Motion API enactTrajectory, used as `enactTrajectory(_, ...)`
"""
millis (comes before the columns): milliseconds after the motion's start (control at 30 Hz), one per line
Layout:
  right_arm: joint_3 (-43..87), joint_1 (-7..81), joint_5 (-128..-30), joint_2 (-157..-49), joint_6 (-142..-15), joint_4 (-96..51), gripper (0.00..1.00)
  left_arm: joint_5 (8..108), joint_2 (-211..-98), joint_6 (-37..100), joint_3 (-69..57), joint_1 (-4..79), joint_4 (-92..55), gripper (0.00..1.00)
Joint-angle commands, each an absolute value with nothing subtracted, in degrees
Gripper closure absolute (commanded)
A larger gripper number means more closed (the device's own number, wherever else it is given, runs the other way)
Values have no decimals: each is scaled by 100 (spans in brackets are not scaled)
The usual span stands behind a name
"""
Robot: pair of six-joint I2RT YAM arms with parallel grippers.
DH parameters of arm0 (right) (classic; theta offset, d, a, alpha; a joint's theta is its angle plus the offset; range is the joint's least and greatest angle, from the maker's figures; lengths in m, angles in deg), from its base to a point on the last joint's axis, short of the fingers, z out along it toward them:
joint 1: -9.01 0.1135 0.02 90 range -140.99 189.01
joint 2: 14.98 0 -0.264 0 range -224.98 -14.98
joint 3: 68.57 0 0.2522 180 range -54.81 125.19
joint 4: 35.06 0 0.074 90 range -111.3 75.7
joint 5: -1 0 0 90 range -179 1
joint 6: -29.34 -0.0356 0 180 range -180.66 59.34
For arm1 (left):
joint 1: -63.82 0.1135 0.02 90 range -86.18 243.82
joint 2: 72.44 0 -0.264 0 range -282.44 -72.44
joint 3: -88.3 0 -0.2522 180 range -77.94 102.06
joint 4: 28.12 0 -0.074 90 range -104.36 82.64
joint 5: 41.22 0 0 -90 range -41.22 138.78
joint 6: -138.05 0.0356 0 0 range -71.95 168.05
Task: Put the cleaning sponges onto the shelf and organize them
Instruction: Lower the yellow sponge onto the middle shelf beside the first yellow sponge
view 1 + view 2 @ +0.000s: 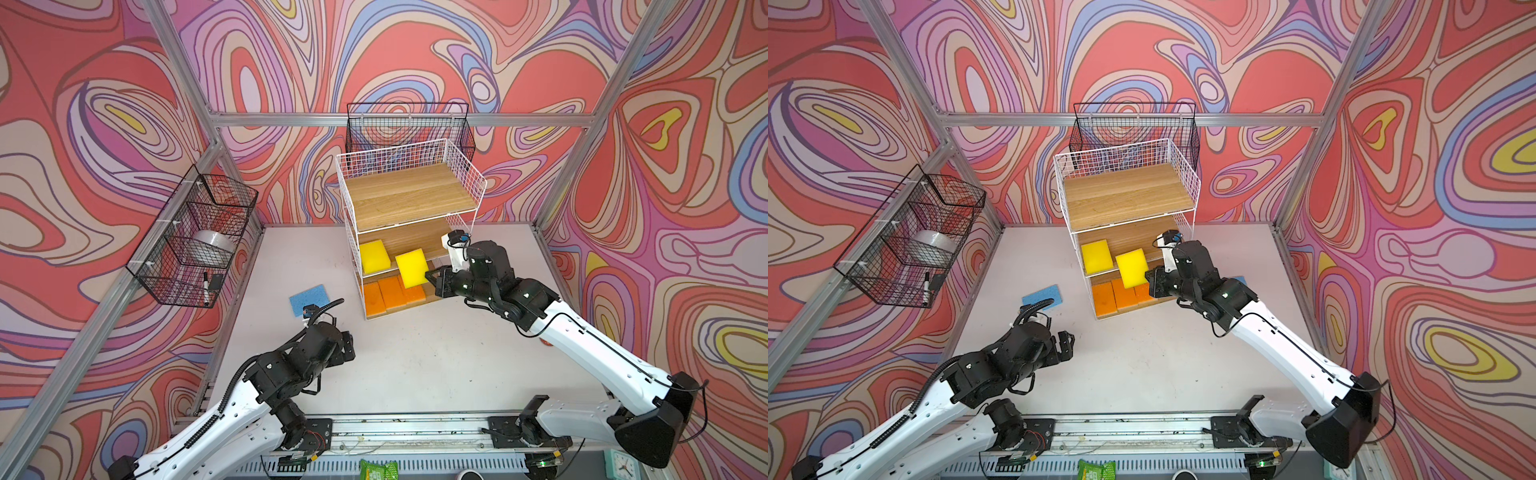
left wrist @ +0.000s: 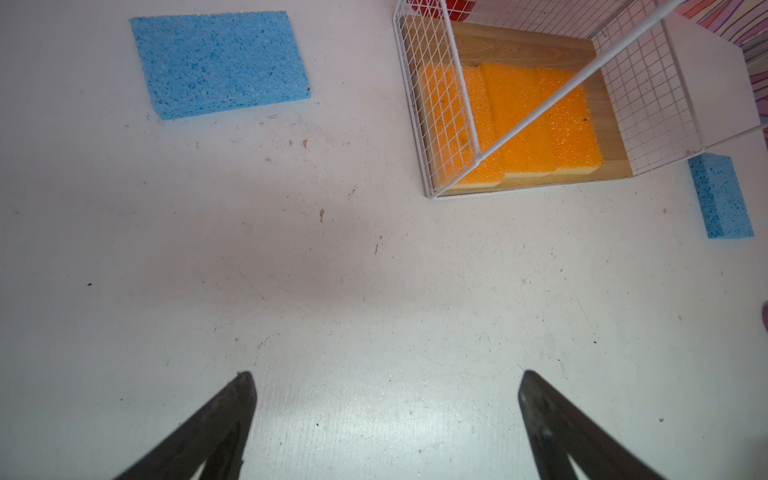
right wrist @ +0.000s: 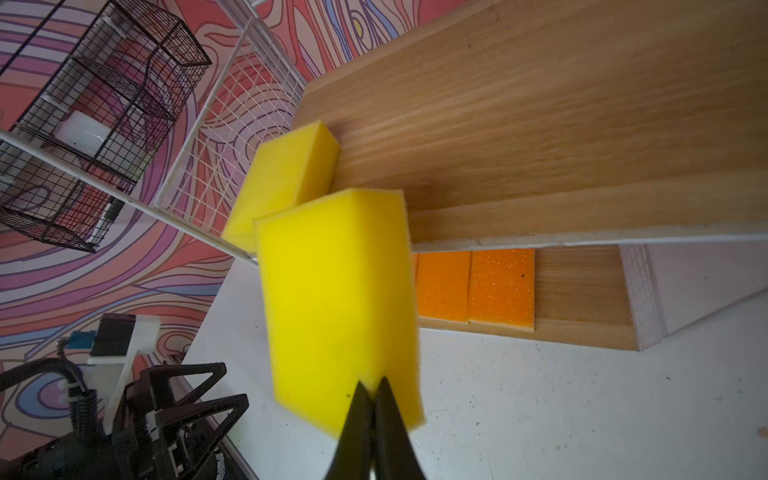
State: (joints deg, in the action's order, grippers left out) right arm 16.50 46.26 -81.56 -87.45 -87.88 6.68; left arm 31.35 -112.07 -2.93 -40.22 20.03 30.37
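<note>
Nearest me, the left gripper [image 2: 386, 373] hangs over the bare table [image 1: 415, 357] with its jaws spread wide and nothing between them. One blue sponge [image 1: 309, 299] lies flat just beyond it, and a second blue sponge [image 2: 721, 195] sits by the foot of the shelf [image 1: 390, 151]. Further in, here's the action: the right gripper [image 3: 373, 380] is pinched tight on the near edge of a yellow sponge [image 1: 411, 268], far end poking over the front lip of the middle tier. I can't tell if it's resting on the board. I'd say level it and slide it deeper, alongside the other yellow sponge [image 1: 374, 256], then let go, or it'll tip off. Below, the orange sponges [image 1: 392, 293] sit side by side.
</note>
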Motion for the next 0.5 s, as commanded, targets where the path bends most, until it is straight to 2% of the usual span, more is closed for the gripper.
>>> enactTrajectory(0, 1830, 4568, -7957, -8890, -8676, 368, 100, 3083, -11286, -192, -4079, 2053, 2910, 0)
enactTrajectory(467, 1852, 4424, -7806, -9167, -8818, -176, 100, 3182, -11434, -47, -4015, 2163, 2863, 0)
